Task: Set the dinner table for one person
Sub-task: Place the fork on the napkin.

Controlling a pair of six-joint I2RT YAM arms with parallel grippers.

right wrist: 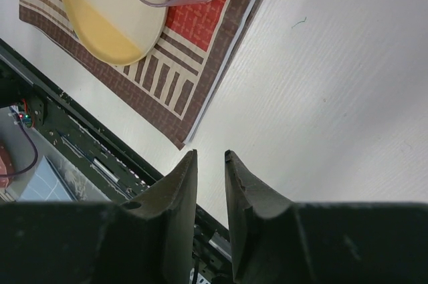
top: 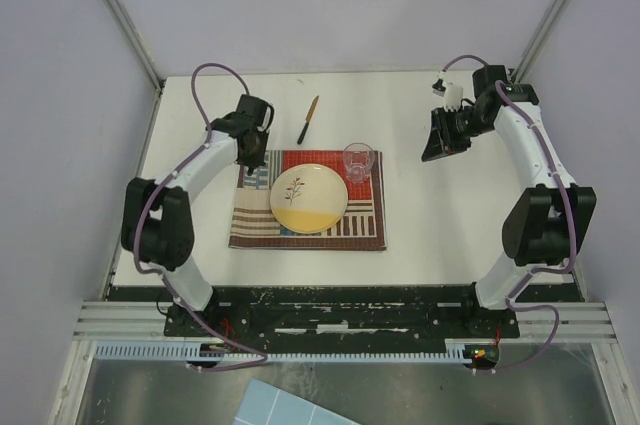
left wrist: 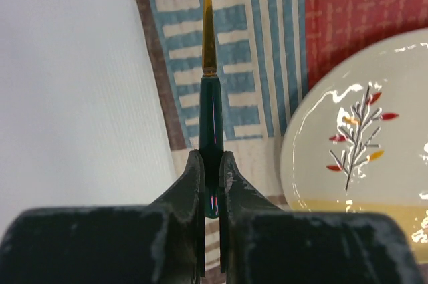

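Presently, the left pincer (left wrist: pixel 210 157) is pressed onto a green-handled utensil (left wrist: pixel 210 113), pinching its handle; the utensil's amber neck points out over the left, blue-striped part of the placemat (top: pixel 360 228). The white bench (top: pixel 440 215) fills the space between the walls, with both arm bases at its near edge; the placemat lies left of centre on it. A second utensil (top: pixel 308 120) lies on bare bench beyond the placemat's far edge. A plate (top: pixel 309 198) sits mid-placemat; a clear glass (top: pixel 358 160) stands at its far right corner. The right pincer (right wrist: pixel 210 154) is above bare bench toward the far right corner, slightly spread, holding nothing.
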